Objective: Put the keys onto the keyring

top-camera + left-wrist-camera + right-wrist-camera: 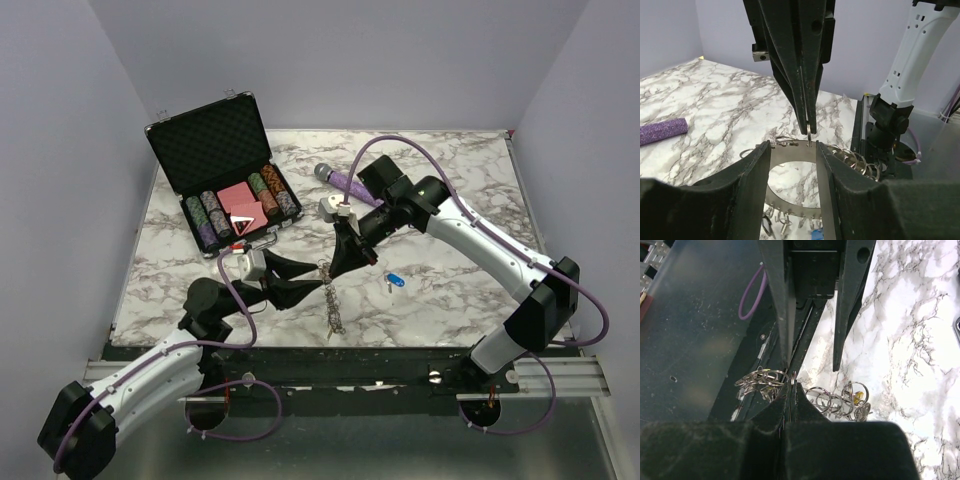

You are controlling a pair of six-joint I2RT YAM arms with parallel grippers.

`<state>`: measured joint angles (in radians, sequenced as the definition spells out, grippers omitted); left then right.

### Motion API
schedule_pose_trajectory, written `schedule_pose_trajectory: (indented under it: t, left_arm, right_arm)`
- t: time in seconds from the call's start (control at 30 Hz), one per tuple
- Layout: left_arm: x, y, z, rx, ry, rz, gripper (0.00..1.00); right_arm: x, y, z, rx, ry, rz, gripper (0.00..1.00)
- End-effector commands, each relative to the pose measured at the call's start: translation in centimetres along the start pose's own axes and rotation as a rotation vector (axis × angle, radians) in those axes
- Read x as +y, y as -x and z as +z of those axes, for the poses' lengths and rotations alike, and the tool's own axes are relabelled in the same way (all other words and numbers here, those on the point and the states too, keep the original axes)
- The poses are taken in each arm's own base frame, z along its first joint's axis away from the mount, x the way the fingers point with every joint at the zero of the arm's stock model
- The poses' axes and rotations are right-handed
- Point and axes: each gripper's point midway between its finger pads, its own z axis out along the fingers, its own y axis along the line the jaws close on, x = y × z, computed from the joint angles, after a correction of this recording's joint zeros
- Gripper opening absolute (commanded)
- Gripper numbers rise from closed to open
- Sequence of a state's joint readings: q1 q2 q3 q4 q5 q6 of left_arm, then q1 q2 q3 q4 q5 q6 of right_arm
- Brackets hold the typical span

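The keyring (792, 153) is a wide flat grey metal ring held up above the table, with many small split rings (860, 162) along its toothed edge. My left gripper (792, 147) is open, one finger on each side of the ring's band. My right gripper (792, 385) comes down from above, shut on a small split ring (793, 376) at the keyring's top edge. From overhead the two grippers meet at the keyring (328, 292). A blue key (394, 281) lies on the table to the right. A yellow key (858, 398) hangs among the rings.
An open black case of poker chips (215, 180) stands at the back left. A purple microphone (340, 180) lies behind the right arm. The table's front edge and black rail (330, 362) are just below the grippers.
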<state>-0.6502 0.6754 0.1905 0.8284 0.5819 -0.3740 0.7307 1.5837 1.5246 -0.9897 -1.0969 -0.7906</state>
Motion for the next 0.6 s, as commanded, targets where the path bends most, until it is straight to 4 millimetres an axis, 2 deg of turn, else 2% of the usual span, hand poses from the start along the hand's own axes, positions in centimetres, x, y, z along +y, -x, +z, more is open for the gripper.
schedule_pose_trajectory:
  t: [0.0,0.23,0.57]
  left_arm:
    - [0.1,1.8,1.0,-0.038,-0.01,0.048,0.47]
    - [-1.2,1.5,1.2,-0.033,-0.076,0.025,0.4]
    - [-0.9,0.5,1.4,0.012,-0.066,0.002,0.3]
  right_arm:
    - [1.2,1.2,-0.3,-0.052,0.04,-0.033,0.0]
    - [0.9,1.0,-0.2,-0.046,0.034,-0.021,0.0]
    - [1.1,1.3,-0.2,-0.054,0.04,-0.018,0.0]
